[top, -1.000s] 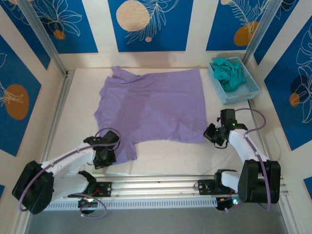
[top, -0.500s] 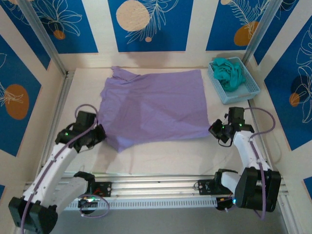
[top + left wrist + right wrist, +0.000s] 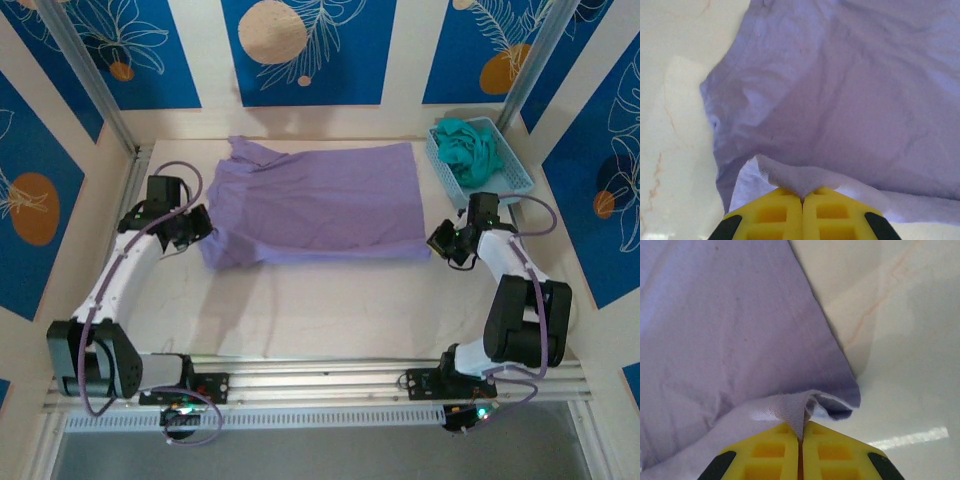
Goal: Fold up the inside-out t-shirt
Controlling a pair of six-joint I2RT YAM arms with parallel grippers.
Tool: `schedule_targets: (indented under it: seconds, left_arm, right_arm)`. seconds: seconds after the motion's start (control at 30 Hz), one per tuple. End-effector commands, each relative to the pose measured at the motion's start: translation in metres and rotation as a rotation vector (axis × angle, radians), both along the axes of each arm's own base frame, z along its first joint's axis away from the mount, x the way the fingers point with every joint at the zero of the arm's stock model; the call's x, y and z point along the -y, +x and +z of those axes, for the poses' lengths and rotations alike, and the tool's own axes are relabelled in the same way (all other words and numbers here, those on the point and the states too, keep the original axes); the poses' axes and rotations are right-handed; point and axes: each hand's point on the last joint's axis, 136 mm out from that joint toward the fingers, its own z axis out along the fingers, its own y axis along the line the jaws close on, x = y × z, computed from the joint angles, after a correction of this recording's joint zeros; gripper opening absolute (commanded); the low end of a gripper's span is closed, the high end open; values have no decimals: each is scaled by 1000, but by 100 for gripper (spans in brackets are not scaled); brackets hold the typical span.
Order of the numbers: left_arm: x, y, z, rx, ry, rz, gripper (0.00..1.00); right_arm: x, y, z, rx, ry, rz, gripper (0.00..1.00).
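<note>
Your left gripper (image 3: 802,194) and right gripper (image 3: 801,429) are each pinched shut on a near corner of the inside-out t-shirt (image 3: 320,195), which lies across the far half of the table (image 3: 330,300) (near hem lifted, doubling over). Carry both corners level partway over the shirt, lay them square, then let go.

Matt soft cloth t-shirt (image 3: 315,205), glossy table (image 3: 330,300)
</note>
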Motion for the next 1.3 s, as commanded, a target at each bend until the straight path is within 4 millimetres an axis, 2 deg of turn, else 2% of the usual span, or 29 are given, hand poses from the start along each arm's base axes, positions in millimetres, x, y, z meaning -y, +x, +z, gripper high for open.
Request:
schedule_targets:
  seconds: [0.0,0.37,0.57,0.67,0.7,0.73,0.83,0.87,0.9,0.97,1.07,1.13,1.2,1.27]
  left_arm:
    - [-7,28,17,78,4,-10,0]
    - [-13,90,8,72,-11,10,0]
    - [-17,130,-13,46,-7,32,0]
    - [-19,158,-26,40,-4,37,1]
    - [-21,169,-34,33,3,46,8]
    - [-22,182,-42,28,4,52,19]
    - [-26,216,-51,34,-38,70,30]
    - [-29,220,-50,31,-37,80,34]
    - [-32,219,-47,31,-33,82,36]
    - [-34,206,-39,39,-15,84,39]
    - [-18,166,-31,109,-77,83,45]
    - [-3,132,-39,138,-143,83,46]
    - [13,109,-52,141,-195,56,47]
    - [31,96,-66,115,-232,2,49]
  right_arm:
    - [-3,19,9,42,14,34,8]
    - [-4,64,0,32,17,38,9]
    - [-11,105,-4,37,2,50,9]
    - [-7,134,-11,30,-17,48,17]
    - [-5,144,-14,23,-28,45,20]
    - [-1,153,-17,18,-46,43,23]
    - [9,167,-16,13,-90,50,30]
    - [9,168,-11,21,-96,57,32]
    - [7,164,-5,27,-108,72,34]
    - [4,150,6,47,-152,101,37]
    - [-26,115,14,77,-99,157,40]
    - [-51,95,5,75,-42,203,41]
    - [-66,86,-8,36,-13,251,42]
    - [-66,84,-27,-30,-30,265,41]
